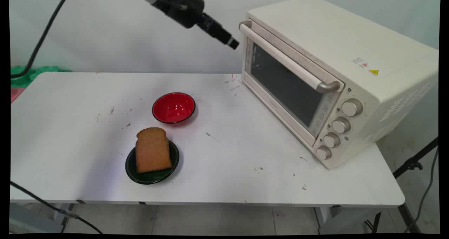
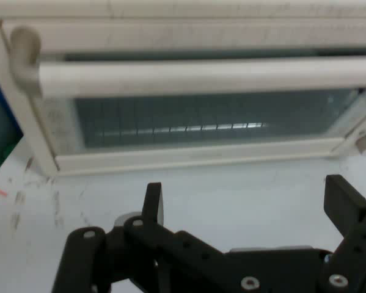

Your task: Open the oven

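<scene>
The gripper [image 1: 234, 43], fingers spread apart and holding nothing, hangs high over the bench [image 1: 70, 134] just left of the toaster oven's door handle [image 1: 287, 62], whose long axis runs far-left to near-right.

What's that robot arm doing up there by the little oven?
The robot's gripper hangs in the air, open and holding nothing, right by the left end of the toaster oven's handle. The toaster oven sits on the right side of the white table, and its door is closed. Nearer the front, a slice of brown bread lies on a small dark green plate. Just behind that sits an empty red bowl.
</scene>
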Controlling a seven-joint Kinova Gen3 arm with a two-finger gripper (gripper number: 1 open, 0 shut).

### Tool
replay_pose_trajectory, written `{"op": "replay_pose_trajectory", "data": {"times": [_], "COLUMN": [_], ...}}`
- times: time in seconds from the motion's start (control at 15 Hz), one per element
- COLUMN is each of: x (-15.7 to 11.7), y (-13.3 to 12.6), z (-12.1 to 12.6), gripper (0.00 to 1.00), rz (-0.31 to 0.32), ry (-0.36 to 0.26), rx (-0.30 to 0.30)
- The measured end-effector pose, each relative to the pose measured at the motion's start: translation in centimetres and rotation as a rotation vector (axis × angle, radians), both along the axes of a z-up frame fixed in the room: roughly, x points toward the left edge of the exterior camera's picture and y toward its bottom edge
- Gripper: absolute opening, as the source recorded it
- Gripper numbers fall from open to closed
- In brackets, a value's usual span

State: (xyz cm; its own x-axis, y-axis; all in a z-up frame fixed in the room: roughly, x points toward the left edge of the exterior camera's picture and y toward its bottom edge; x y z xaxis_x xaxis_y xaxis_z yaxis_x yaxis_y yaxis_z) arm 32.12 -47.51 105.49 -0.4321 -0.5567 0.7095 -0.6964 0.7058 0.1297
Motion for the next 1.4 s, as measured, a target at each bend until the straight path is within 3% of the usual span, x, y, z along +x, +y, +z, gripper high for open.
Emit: {"op": "replay_pose_trajectory", "data": {"times": [0.2,0.27,0.67,1.4], "x": [-2.0,-2.8,-6.2,-10.7], "y": [-0.9,-1.2,-2.5,-4.5], "z": [0.8,1.1,1.8,-0.1], "gripper": [1.00,0.00,0.00,0.00], "rz": [0.007,0.007,0.015,0.006], "ry": [0.021,0.028,0.046,0.015], "rx": [-0.014,-0.020,-0.049,-0.064]}}
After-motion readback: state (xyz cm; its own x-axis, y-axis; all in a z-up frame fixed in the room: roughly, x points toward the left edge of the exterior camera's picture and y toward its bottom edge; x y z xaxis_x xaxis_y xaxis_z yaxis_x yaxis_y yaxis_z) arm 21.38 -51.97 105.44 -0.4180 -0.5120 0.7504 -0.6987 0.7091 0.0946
